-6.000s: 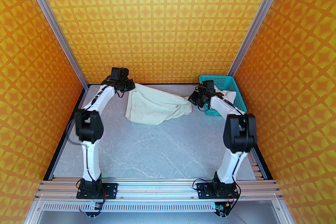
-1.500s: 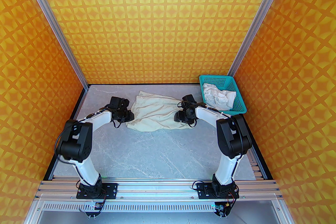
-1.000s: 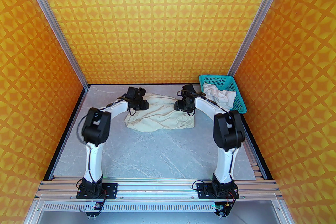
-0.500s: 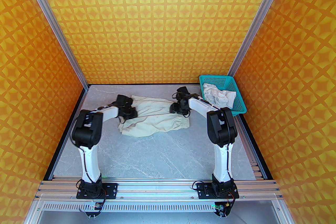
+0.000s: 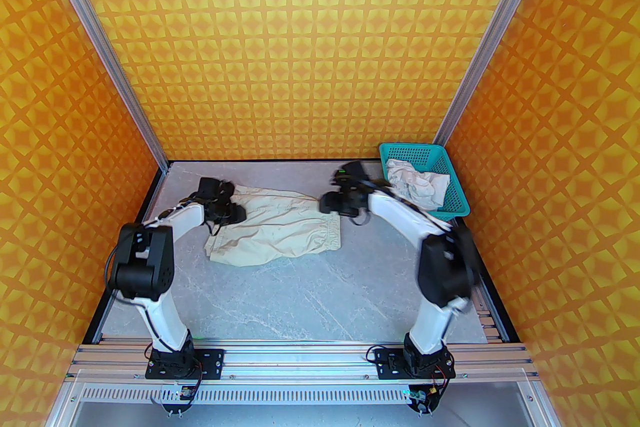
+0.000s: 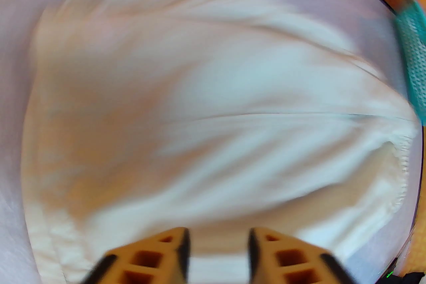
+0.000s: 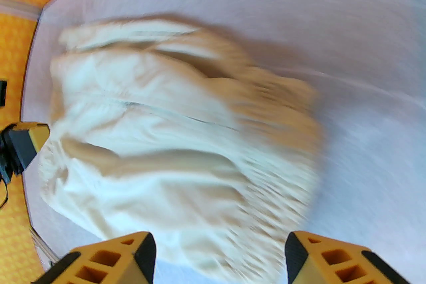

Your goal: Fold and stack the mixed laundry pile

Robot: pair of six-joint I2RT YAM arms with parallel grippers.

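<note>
Beige-cream piece (image 5: 275,229) — farther left now

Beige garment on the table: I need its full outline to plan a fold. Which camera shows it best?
Top external: the beige garment lies sharp and almost whole on the table, its gathered band at the right end. Both wrist views catch it close but motion-blurred.

surface: grey marble-patterned table (image 5: 310,295) | far half, left of centre: beige-cream piece (image 5: 272,232) lying spread and creased, gathered elastic band at its right end, crumpled edge at near left | far right corner: teal mesh basket (image 5: 411,146) standing upright, apart from the cloth
</note>
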